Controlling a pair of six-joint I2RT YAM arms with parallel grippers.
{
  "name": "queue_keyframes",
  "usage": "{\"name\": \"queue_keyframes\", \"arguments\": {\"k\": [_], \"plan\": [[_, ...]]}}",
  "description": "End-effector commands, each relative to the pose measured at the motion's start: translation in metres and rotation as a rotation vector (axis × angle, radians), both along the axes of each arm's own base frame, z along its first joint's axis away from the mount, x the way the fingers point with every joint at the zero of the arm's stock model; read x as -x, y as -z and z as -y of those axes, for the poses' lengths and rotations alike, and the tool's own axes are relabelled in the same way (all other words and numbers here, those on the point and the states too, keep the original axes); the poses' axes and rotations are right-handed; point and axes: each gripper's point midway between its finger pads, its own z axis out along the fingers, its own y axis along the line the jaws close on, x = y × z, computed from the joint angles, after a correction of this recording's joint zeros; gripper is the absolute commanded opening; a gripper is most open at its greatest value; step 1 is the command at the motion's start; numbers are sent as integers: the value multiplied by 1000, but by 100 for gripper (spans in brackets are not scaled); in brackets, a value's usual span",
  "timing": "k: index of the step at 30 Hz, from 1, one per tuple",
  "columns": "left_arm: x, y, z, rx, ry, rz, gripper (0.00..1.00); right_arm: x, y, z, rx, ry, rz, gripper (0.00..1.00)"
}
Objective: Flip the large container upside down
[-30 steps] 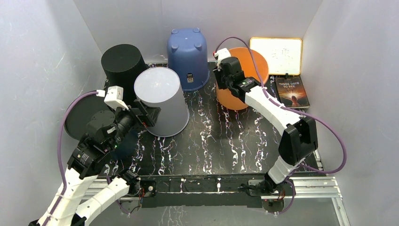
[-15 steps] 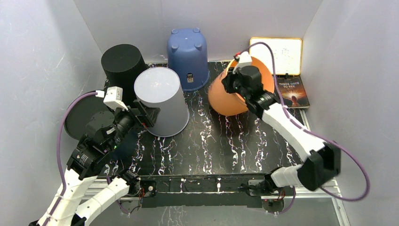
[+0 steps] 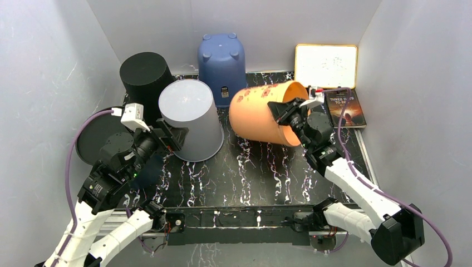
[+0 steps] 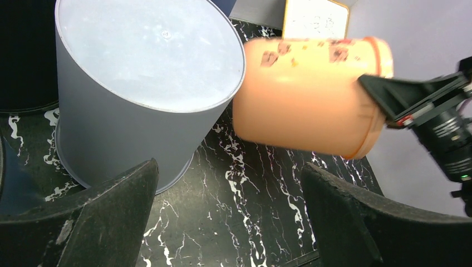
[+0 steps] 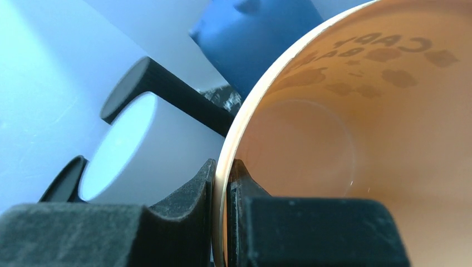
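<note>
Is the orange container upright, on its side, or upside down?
On its side: the orange container is roughly horizontal, right gripper clamping its rim.

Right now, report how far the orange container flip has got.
Done: the right pincer is clamped on the rim of the orange container, one finger inside, one outside. In hand: the container is on its side, mouth toward the right, about half turned. Left: rotate until the mouth faces the table, then set it down. The left pincer is open near the grey container, holding nothing.
</note>
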Motion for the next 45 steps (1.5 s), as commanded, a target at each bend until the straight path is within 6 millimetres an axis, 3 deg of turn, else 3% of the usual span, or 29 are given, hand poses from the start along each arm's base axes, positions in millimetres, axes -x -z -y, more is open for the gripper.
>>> {"name": "queue_keyframes", "arguments": {"k": [1, 7, 14, 20, 23, 26, 31, 36, 45], "plan": [[3, -7, -5, 4, -10, 15, 98, 10, -25, 20, -192, 46, 99, 0], [3, -9, -4, 6, -7, 17, 98, 21, -9, 37, -331, 69, 84, 0], [5, -7, -7, 6, -13, 16, 98, 12, 69, 46, -339, 148, -141, 0], [4, -6, -7, -1, -18, 12, 98, 19, 148, 52, -283, 184, -319, 0], [2, -4, -6, -5, -18, 7, 98, 25, 169, 52, -270, 180, -367, 5], [0, -1, -4, -8, -13, -1, 98, 28, 176, 53, -268, 185, -384, 9], [-2, 1, -1, -8, -11, -5, 98, 31, 161, 54, -339, 159, -313, 0], [-4, 2, 1, -11, -3, -14, 98, 31, 110, 55, -575, 75, -152, 0], [-2, -9, -4, -26, -16, -2, 98, 29, 26, 49, -793, -98, 92, 0]]}}
